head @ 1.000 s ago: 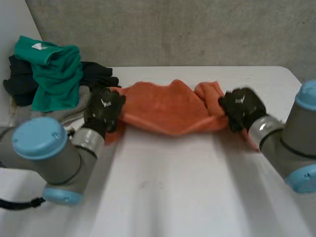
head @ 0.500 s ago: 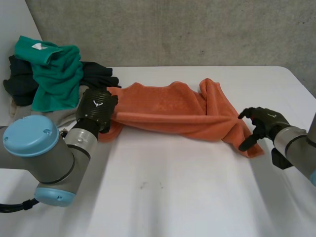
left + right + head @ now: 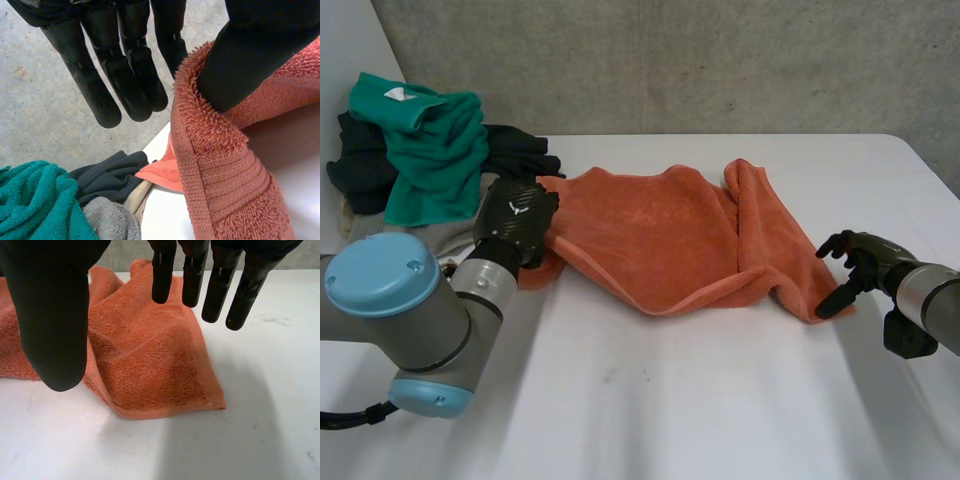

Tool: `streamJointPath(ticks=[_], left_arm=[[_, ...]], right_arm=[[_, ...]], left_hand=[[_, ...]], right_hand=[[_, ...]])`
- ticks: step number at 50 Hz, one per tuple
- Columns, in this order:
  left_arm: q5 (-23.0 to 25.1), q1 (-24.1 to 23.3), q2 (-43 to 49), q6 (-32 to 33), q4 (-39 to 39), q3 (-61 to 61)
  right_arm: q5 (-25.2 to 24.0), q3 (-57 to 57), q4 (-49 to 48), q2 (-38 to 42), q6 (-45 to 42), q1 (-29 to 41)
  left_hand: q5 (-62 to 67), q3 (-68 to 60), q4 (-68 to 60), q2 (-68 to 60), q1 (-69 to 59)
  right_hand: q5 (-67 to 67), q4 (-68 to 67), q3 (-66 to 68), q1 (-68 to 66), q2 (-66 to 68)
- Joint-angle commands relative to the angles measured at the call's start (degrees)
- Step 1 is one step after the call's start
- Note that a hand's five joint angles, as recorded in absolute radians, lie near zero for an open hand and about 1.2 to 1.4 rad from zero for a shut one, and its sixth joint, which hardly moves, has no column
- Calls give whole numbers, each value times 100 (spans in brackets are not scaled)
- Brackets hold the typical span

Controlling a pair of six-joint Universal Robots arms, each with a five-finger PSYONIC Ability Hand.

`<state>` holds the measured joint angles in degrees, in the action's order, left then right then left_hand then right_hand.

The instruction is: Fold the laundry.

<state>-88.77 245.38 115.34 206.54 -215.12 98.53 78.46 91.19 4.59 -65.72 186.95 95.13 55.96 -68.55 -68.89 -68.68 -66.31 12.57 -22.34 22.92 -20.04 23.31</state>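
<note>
left hand [image 3: 518, 220] fingers straight, towel [image 3: 650, 235] edge draped over thumb; right hand [image 3: 865, 262] unclenched, clear of corner

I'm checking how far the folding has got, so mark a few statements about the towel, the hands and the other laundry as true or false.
1. The right hand is open and holds nothing. True.
2. The orange towel is folded into a neat square. False: it lies spread and rumpled across the table, with only its right end doubled over.
3. The left hand is at the towel's left end. True.
4. The green cloth lies on the orange towel. False: it sits on a pile of dark clothes beside the towel's left end.
</note>
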Motion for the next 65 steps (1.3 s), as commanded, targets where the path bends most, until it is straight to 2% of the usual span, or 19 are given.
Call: streamJointPath(ticks=[1, 9, 11, 14, 15, 18, 22, 27, 30, 31, 34, 39, 41, 46, 50, 56, 61, 64, 65], left_arm=[[0, 1, -65, 0, 5, 0], [-9, 18, -152, 0, 84, 9], [-9, 27, -170, 0, 128, 9], [-9, 18, -205, 0, 216, 9], [-9, 18, -231, 0, 251, 9], [-9, 18, -337, 0, 418, 17], [-62, 36, -626, 9, 734, 44], [-88, 158, -1241, 79, 1375, 132], [-71, 264, -1768, 114, 1990, 149], [-71, 290, -1909, 114, 2166, 149], [-18, 370, -2419, 149, 2921, 62], [0, 361, -3025, 631, 3888, -141], [17, 361, -3053, 860, 3934, -141], [149, 308, -2720, 1300, 3846, -185], [211, 308, -1789, 1433, 3680, -474], [193, 299, -119, 1459, 3495, -1659], [193, 343, 796, 1485, 2837, -2872], [202, 352, 972, 1573, 1836, -3479], [211, 343, 964, 1599, 1459, -3603]], right_arm=[[3, -188, -28, 322, 96, 409], [152, -725, -46, 981, 228, 823], [240, -848, -46, 1122, 228, 884], [530, -1059, -98, 1324, 158, 937], [731, -1146, -186, 1359, 105, 937], [969, -1173, -441, 1307, -105, 937], [1023, -954, -678, 939, -1228, 902], [988, -419, -626, -307, -3317, 814], [987, -303, -608, -818, -4173, 797], [996, -268, -556, -1264, -4750, 779], [996, -320, -215, -1977, -5613, 691], [1005, -671, 305, -2586, -6012, 665], [1005, -777, 498, -2595, -6030, 665], [900, -857, 1061, -2351, -6030, 647], [838, -1023, 1088, -1492, -5977, 682], [978, -1708, 1044, -382, -5863, 770], [1329, -2858, 160, 541, -5407, 779], [1479, -3264, -684, 665, -5222, 788], [1523, -3422, -1323, 674, -5134, 788]], left_hand=[[1404, -1145, -1111, -1132, -1369], [1404, -1145, -1111, -1132, -1369], [1404, -1145, -1111, -1132, -1369], [1404, -1145, -1111, -1132, -1369], [1404, -1145, -1111, -1132, -1369], [1404, -1145, -1111, -1132, -1369], [1404, -1145, -1111, -1132, -1369], [1404, -1145, -1111, -1132, -1369], [1404, -1145, -1111, -1132, -1369], [1404, -1145, -1111, -1132, -1369], [1404, -1145, -1111, -1132, -1369], [1404, -1145, -1111, -1132, -1369], [1404, -1145, -1111, -1132, -1369], [1404, -1145, -1111, -1132, -1369], [1404, -1145, -1111, -1132, -1369], [1404, -1145, -1111, -1132, -1369], [1404, -1145, -1111, -1132, -1369], [1404, -1145, -1111, -1132, -1369], [1404, -1145, -1111, -1132, -1369]], right_hand=[[13, -35, -22, -266, -61], [383, -405, 347, -635, 309], [869, -891, 833, -1121, 795], [3535, -3557, 3500, -3788, 3461], [5721, -5744, 5686, -5974, 5647], [5743, -5766, 5708, -5996, 5669], [5743, -5766, 5708, -5996, 5669], [5743, -5766, 5708, -5996, 5669], [5743, -5766, 5708, -5996, 5669], [5743, -5766, 5708, -5996, 5669], [5743, -5766, 5708, -5996, 5669], [5743, -5766, 5708, -5996, 5669], [5743, -5766, 5708, -5996, 5669], [5743, -5766, 5708, -5996, 5669], [5743, -5766, 5708, -5996, 5669], [5743, -5766, 5708, -5996, 5669], [5743, -5766, 5708, -5996, 5669], [5743, -5766, 5708, -5996, 5669], [5743, -5766, 5708, -5996, 5669]])
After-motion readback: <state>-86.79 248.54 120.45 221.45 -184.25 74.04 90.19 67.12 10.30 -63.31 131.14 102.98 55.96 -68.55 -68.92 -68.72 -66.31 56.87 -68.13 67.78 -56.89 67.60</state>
